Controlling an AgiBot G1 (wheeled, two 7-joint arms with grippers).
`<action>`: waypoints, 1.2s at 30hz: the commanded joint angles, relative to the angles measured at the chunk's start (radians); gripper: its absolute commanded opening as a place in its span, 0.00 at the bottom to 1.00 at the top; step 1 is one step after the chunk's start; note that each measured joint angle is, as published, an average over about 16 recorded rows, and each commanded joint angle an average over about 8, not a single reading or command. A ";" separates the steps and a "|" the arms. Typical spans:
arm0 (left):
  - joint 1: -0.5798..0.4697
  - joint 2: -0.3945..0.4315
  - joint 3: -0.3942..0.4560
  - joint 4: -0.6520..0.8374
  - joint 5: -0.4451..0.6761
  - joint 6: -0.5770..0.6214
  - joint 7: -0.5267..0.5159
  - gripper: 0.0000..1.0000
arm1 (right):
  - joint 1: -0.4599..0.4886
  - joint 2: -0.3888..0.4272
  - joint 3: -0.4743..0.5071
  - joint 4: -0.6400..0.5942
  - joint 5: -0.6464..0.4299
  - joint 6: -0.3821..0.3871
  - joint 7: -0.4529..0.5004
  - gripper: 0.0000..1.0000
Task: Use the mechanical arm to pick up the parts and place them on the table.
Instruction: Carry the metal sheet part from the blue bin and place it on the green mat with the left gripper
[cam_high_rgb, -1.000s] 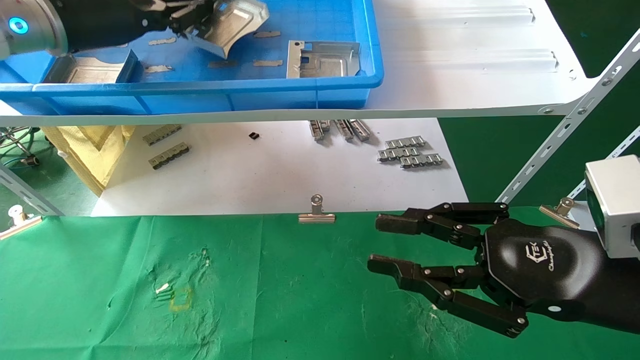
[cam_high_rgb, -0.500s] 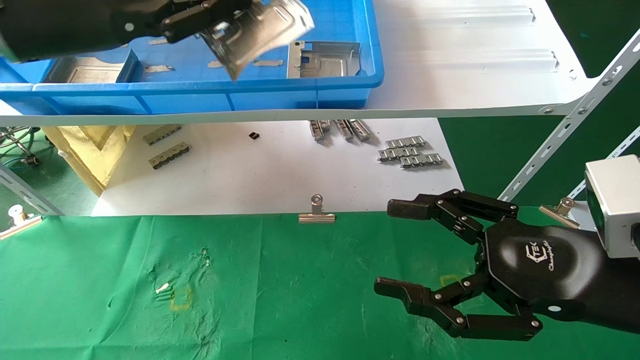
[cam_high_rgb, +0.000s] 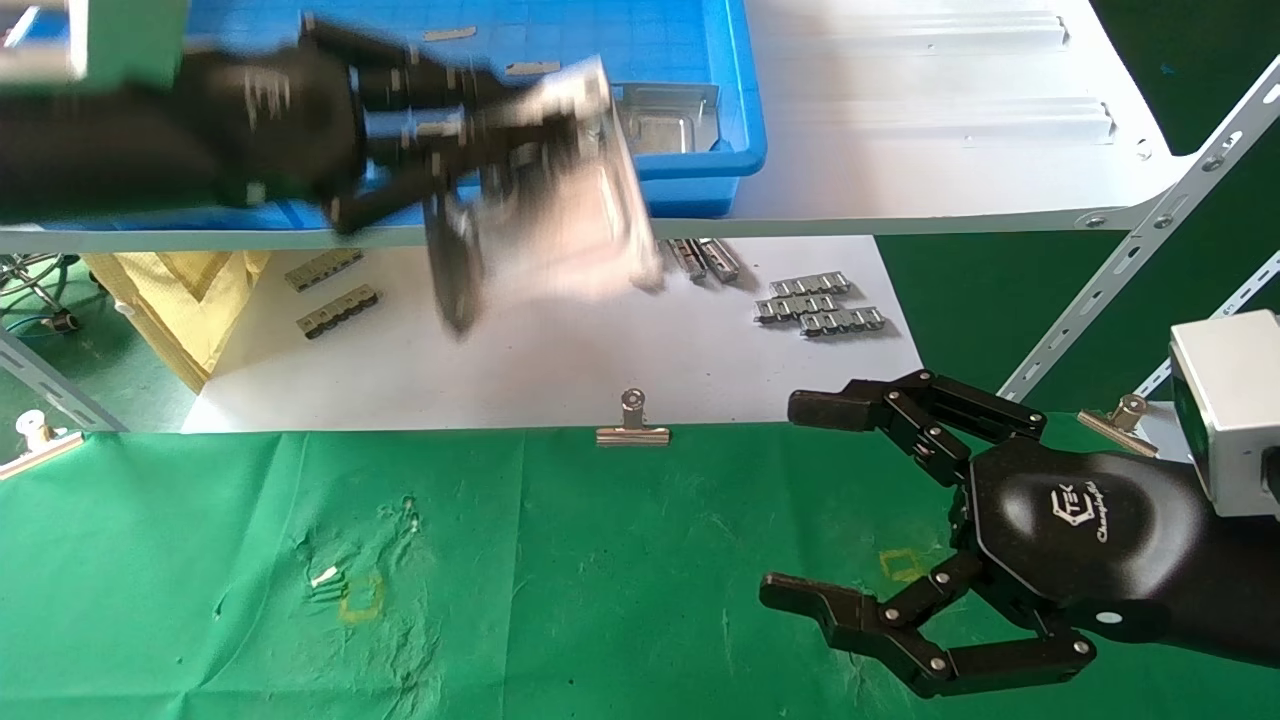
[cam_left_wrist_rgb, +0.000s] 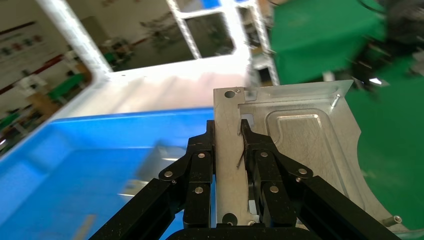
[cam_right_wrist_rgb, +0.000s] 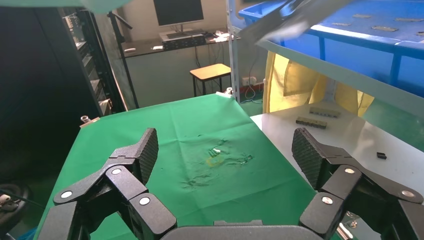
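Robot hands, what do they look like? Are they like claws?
A bit. The right end effector has jointed black bar fingers with silver rivets, ribbed fingertip pads, a glossy black shell with a white "TEK" logo and a silver-grey box at the wrist. The left end effector has the same black riveted fingers.

Spread jaws above green table (cam_right_wrist_rgb: 200, 130)

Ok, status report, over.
Left pincer shut on part, past the blue bin rim. Right pincer open above green table. Nothing in the way.
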 joint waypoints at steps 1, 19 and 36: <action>0.043 -0.032 0.029 -0.095 -0.042 0.001 0.003 0.00 | 0.000 0.000 0.000 0.000 0.000 0.000 0.000 1.00; 0.127 -0.129 0.367 0.005 0.103 -0.025 0.306 0.00 | 0.000 0.000 0.000 0.000 0.000 0.000 0.000 1.00; 0.114 -0.060 0.444 0.232 0.150 -0.039 0.496 0.88 | 0.000 0.000 0.000 0.000 0.000 0.000 0.000 1.00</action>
